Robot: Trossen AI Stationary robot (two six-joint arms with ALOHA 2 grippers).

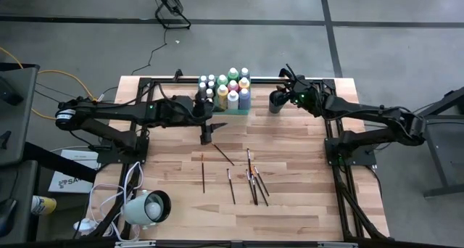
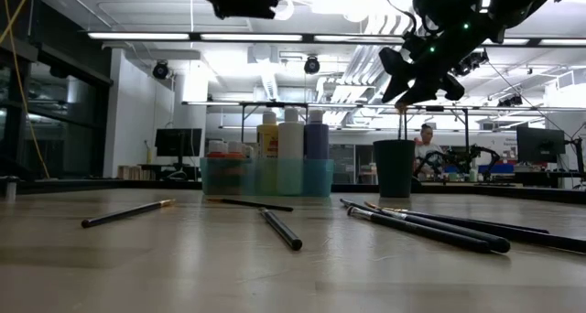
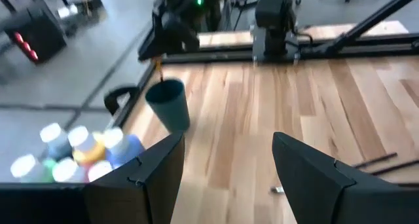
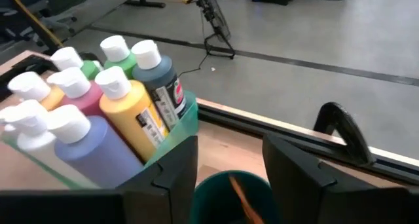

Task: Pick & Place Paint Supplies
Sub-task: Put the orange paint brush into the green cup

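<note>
From above, we see a pale wooden tabletop (image 1: 290, 204) on a grey floor, with the paint bottles (image 1: 226, 88) packed in a green tray (image 1: 226, 110) at the far edge and loose brushes (image 1: 250, 177) scattered mid-table. Our right pincer (image 1: 284, 88) sits over the dark cup (image 1: 276, 102); our left pincer (image 1: 206, 132) is moving near the tray, parted and empty. At table height, the right pincer (image 2: 414, 75) hangs above the cup (image 2: 394, 167), and the brushes (image 2: 430, 223) lie flat in front. Past the left arm's fingers (image 3: 308, 171) we catch a thin brush (image 3: 157, 72) standing up out of the cup (image 3: 169, 105). From the right wrist, the jaws stand partly apart with an orange tip (image 4: 241, 196) in the cup (image 4: 226, 198) below them, and we judge nothing is gripped. To do this well, we should let the brush settle against the cup wall, lift straight up so the fingers do not snag it or tip the cup, then approach the next brush squarely across its handle.
</note>
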